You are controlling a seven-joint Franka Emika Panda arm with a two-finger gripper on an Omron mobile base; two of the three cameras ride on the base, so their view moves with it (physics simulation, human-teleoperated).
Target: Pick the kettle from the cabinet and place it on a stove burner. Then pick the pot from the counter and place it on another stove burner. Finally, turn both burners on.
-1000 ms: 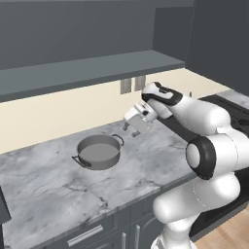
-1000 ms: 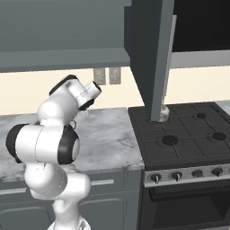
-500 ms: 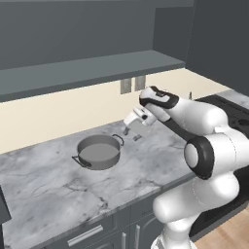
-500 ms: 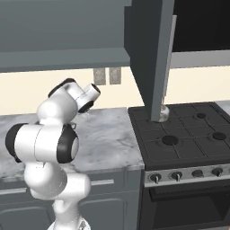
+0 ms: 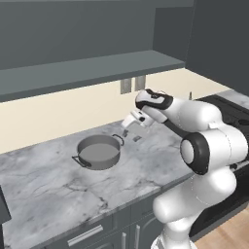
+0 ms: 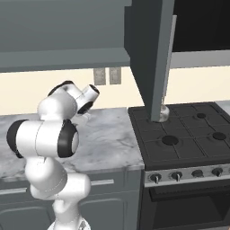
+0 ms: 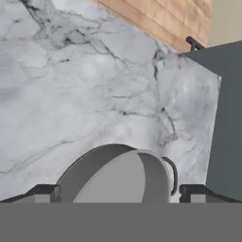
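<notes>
The wide grey pot (image 5: 98, 151) stands lidless on the marble counter (image 5: 44, 189), with dark handles at its two sides. My gripper (image 5: 130, 127) hangs open just right of the pot and slightly above its rim, holding nothing. In the hand view the pot (image 7: 118, 172) lies low in the picture between my two fingertips (image 7: 45, 193). The silver kettle (image 6: 162, 114) sits on the back left burner of the black stove (image 6: 188, 134), partly hidden by the open cabinet door (image 6: 155, 58). The front left burner (image 6: 170, 140) is bare.
A long grey shelf (image 5: 87, 73) runs above the counter, and two wall outlets (image 5: 132, 84) sit behind my hand. Knobs (image 6: 155, 178) line the stove front. Dark drawers (image 5: 87, 233) lie under the counter edge.
My hand has swung a little left and down toward the pot, still open. The pot and kettle have not moved.
</notes>
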